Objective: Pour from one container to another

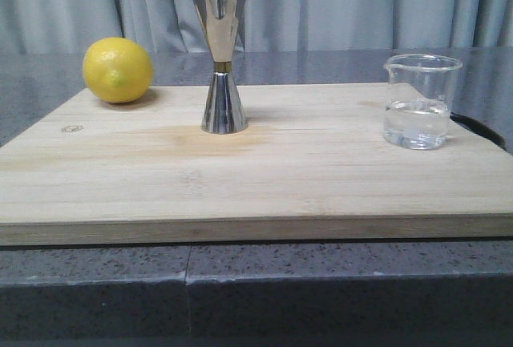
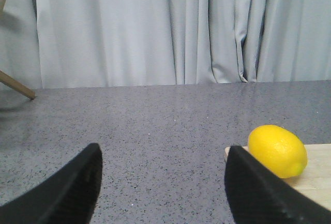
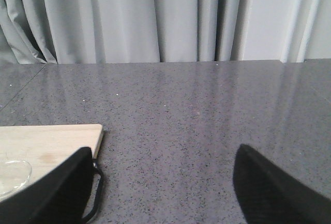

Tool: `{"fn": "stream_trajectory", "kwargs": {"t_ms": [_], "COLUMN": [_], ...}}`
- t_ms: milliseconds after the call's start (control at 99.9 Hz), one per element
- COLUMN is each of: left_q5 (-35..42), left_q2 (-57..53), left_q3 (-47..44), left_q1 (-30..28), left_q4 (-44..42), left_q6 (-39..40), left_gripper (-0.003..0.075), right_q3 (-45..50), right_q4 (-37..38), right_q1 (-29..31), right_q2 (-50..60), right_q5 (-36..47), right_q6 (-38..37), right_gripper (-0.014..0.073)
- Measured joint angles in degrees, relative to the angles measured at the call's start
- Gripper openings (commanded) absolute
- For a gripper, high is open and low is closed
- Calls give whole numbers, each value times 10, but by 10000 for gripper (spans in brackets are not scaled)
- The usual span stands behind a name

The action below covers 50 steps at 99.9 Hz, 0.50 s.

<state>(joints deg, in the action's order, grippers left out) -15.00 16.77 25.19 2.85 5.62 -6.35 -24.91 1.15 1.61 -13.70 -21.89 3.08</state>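
Note:
The clear glass beaker [image 1: 419, 100] stands upright at the right of the wooden board [image 1: 240, 171], with clear liquid in its bottom half. Its rim [image 3: 11, 175] shows in the right wrist view. The steel jigger [image 1: 221, 57] with a gold waist band stands upright at the board's middle back. Neither gripper shows in the front view. My left gripper [image 2: 163, 180] is open over bare counter, off the board's left side near the lemon. My right gripper [image 3: 164, 182] is open over bare counter, off the board's right side; one black finger [image 3: 57, 193] is beside the beaker's rim.
A yellow lemon [image 1: 118, 70] [image 2: 276, 150] lies on the board's back left corner. A black loop handle [image 3: 95, 193] hangs off the board's right edge. Grey speckled counter [image 1: 240, 283] surrounds the board, with grey curtains [image 1: 337, 2] behind. A wooden leg [image 2: 15, 84] stands far left.

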Motion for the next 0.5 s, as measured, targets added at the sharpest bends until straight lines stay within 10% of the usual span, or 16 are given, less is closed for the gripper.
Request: {"fn": "stream_trajectory", "kwargs": {"t_ms": [501], "left_q5": [-37], "left_q2": [12], "left_q3": [13], "left_q1": [0], "left_q4": [0], "left_q6": [0], "left_gripper": [387], "right_q3": [-22], "right_q4": [-29], "right_q1": [0], "right_q2": [-27], "right_q5": [-60], "right_q6": [0], "right_gripper": [492]}}
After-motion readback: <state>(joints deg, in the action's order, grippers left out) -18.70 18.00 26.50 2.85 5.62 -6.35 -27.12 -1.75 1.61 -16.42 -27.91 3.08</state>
